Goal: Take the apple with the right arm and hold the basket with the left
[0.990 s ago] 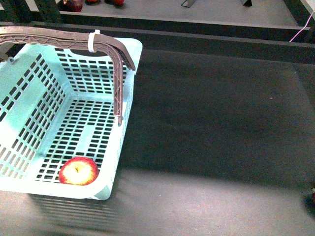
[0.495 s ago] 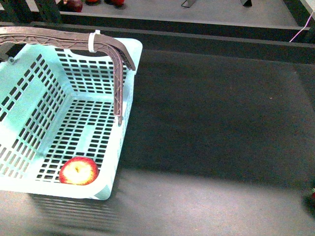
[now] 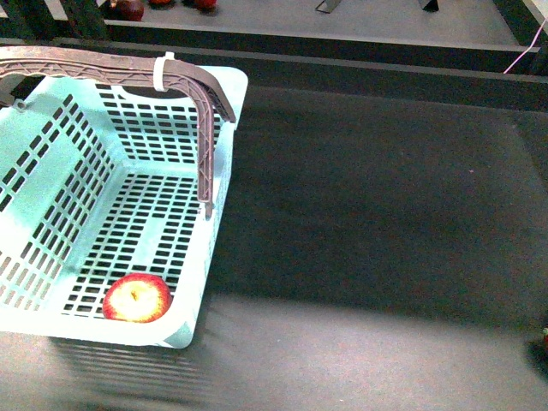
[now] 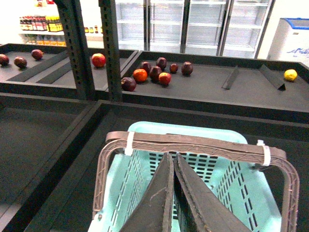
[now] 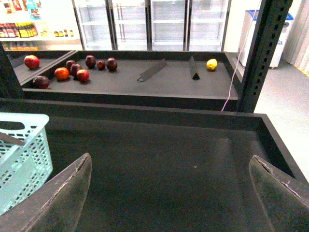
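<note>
The mint-turquoise basket (image 3: 51, 171) stands at the left of the dark tray in the front view. Its brown-grey ribbed handle (image 3: 103, 65) with a white tie is raised. The red apple (image 3: 137, 298) with a yellow patch lies on the basket floor near the front rim. In the left wrist view my left gripper (image 4: 173, 157) is shut and empty, its tips just short of the handle (image 4: 193, 143), above the basket (image 4: 236, 188). In the right wrist view my right gripper (image 5: 171, 164) is open and empty over the dark floor, with the basket's corner (image 5: 26, 145) off to one side. Neither gripper shows in the front view.
The dark tray floor (image 3: 368, 205) spreads right of the basket, with a raised rim (image 3: 342, 64) behind it. A further shelf holds several dark maroon and red fruits (image 4: 154, 72), a yellow fruit (image 4: 290, 74) and metal dividers (image 5: 152, 70). Upright posts (image 4: 77, 48) stand near the basket.
</note>
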`<state>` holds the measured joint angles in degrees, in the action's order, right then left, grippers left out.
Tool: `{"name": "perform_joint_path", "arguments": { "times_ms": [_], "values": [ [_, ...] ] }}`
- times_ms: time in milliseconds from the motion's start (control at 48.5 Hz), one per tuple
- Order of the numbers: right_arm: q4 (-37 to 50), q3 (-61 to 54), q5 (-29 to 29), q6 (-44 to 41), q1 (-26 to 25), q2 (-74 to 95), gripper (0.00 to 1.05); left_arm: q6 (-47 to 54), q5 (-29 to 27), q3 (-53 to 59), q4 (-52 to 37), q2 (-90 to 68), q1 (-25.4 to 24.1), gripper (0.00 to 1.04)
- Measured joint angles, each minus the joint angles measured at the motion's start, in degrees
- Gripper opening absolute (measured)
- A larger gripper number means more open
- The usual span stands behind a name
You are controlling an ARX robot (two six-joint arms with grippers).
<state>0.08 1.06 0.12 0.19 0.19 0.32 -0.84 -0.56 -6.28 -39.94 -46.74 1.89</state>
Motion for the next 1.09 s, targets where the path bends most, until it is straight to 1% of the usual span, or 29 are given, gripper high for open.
{"name": "perform_joint_path", "arguments": {
  "times_ms": [82,289,371,742,1093],
  "values": [
    [0.0,0.0,0.02,0.0,0.0,0.0,0.96,0.02,0.13,1.11,1.81,3.1,-1.6,0.03],
    [0.0,0.0,0.02,0.0,0.0,0.0,0.96,0.11,0.55,3.13,6.32,9.42,-1.66,0.03],
    [0.0,0.0,0.02,0.02,0.0,0.0,0.96,0.17,0.55,5.16,4.5,10.45,-1.66,0.03],
    [0.0,0.0,0.02,0.02,0.0,0.0,0.96,0.24,0.57,5.42,18.51,25.31,-1.66,0.03],
    [0.0,0.0,0.02,0.0,0.0,0.0,0.96,0.24,0.57,5.42,26.01,32.87,-1.66,0.03]
  ]
}}
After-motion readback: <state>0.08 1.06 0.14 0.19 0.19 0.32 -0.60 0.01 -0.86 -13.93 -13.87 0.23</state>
